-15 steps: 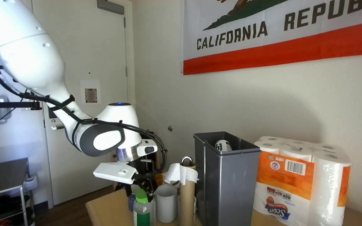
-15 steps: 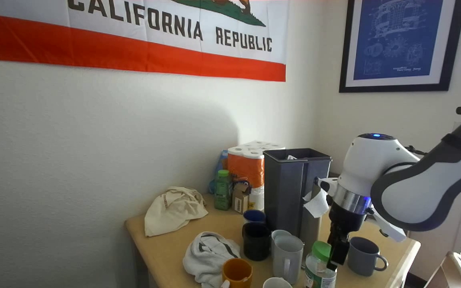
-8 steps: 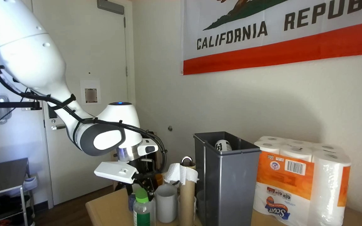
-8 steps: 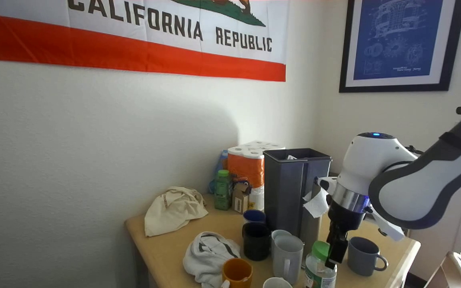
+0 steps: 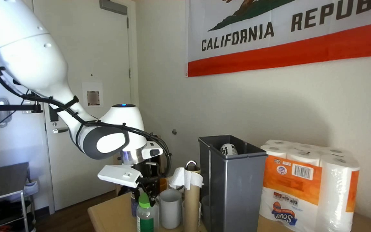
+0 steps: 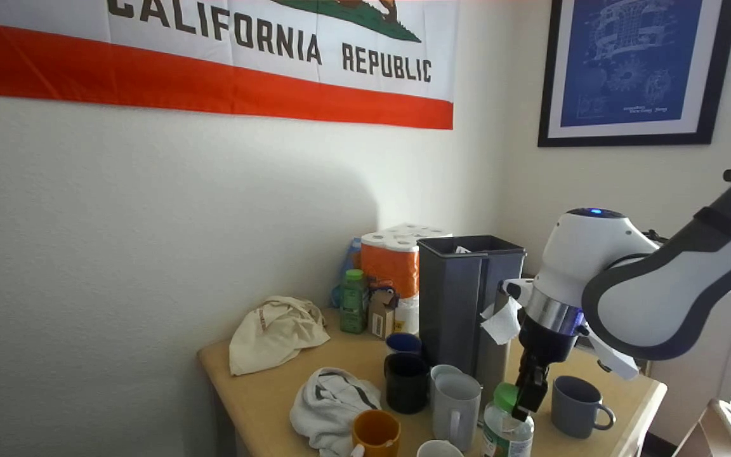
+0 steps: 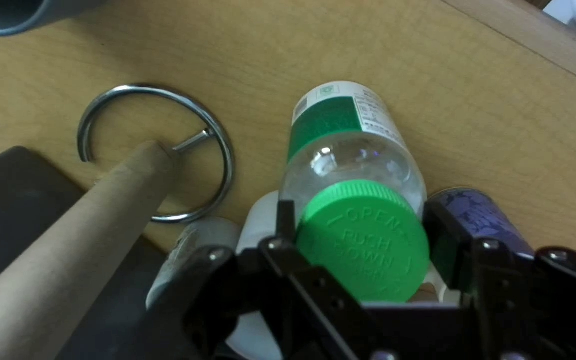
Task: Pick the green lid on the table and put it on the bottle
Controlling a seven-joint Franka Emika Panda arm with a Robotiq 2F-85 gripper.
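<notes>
Tool (image 7: pixel 358 220) part-spread, a finger on either flank of the green lid (image 7: pixel 363 245); it appears to have the lid pinched by its rim. In an exterior view the bottle (image 5: pixel 147 220) stands upright with the lid at its top, somewhat off-centre. Neck hidden; cannot tell whether the lid is seated.

Step in hand, judged: placing, at alignment; release not yet due. Next move calls for centring the lid, levelling it, pressing straight down (raised text reads PUSH DOWN), perhaps a turn, then spreading the fingers and lifting clear. Sideways load may tip the bottle, so corrections should be small.

Just beside the bottle on the desk (image 7: pixel 248 45): tall grey cup (image 5: pixel 170 211), leaving little room on that side. Then cardboard tube (image 5: pixel 192 206), dark bin (image 5: pixel 240 190). Farthest of those noted, in an exterior view: second green-capped bottle (image 6: pixel 354 303), judged not the target.
</notes>
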